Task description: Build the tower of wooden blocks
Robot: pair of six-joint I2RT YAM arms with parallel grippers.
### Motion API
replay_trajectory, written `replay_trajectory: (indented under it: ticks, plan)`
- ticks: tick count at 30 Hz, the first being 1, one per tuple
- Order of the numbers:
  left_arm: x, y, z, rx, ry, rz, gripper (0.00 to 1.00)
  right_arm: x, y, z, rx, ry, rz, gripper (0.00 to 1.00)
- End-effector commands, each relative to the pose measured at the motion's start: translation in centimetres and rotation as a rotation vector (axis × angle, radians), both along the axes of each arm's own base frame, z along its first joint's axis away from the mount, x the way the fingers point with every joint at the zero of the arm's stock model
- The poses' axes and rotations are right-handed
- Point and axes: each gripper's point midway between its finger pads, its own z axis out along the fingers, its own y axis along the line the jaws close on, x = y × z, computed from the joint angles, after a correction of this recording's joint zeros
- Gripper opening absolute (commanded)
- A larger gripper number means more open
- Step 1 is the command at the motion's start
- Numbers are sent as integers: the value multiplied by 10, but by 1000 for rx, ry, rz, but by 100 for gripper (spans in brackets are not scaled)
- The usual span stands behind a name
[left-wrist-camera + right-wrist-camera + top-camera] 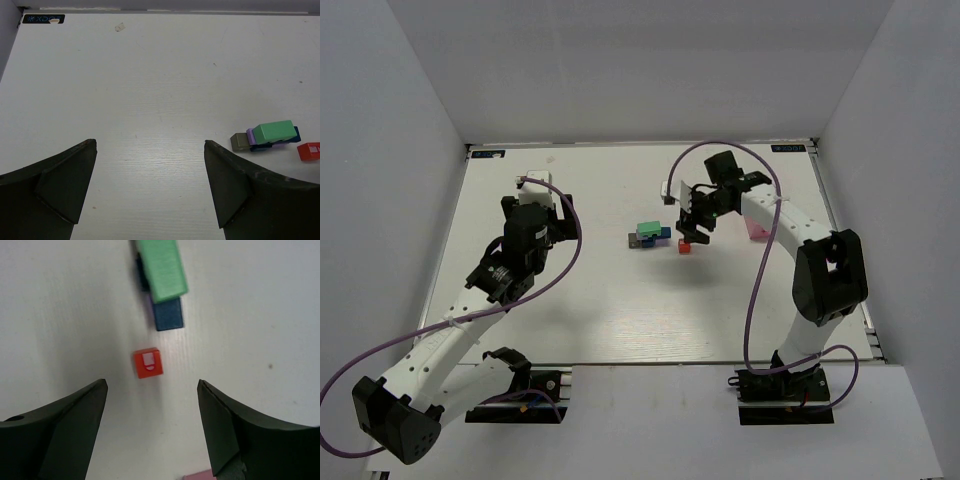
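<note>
The wood block tower (648, 236) is so far a low cluster near the middle of the desk (600, 300), lying flat rather than standing. Its long axis runs left to right across the desk, roughly parallel to the near edge. A dark grey block (239, 142) is at the left end with a purple block (251, 136) next to it, and a blue block (168, 315) is at the right end. A green block (162, 267) is laid lengthwise on top along the same line. A red block (148, 363) lies loose just beside the blue end, parted from it by a small gap, with a pale notch showing on its upper face.

The right tool (152, 427) hangs over the red block, jaws spread and nothing between them. In the wrist view the block lies ahead of the fingertips, about centred in the gap. The left tool (150, 190) is likewise released and empty, well apart to the left and facing the cluster's grey end. A pink tray (757, 232) lies to the right of the right tool.

The likeliest trouble is the red block's closeness to the blue end. A finger descending on that side could nudge the cluster and slide the green block off its perch. An off-centre pinch on so small a cube might twist it or let it slip out. Set carelessly on the green block's narrow top, it could tip off.
</note>
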Motion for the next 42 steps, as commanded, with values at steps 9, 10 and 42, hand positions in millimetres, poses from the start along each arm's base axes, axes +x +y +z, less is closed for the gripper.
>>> replay_trajectory:
  ticks: [9,10,42]
  plan:
    - [0,-6,3,-13,-11,-37,99,4,39,-8,65,-138,182,76]
    - [0,-6,3,-13,-11,-37,99,5,38,-10,58,-133,174,76]
    - [-1,-5,10,-22,-27,-37,99,23,75,-46,-40,-106,137,87]
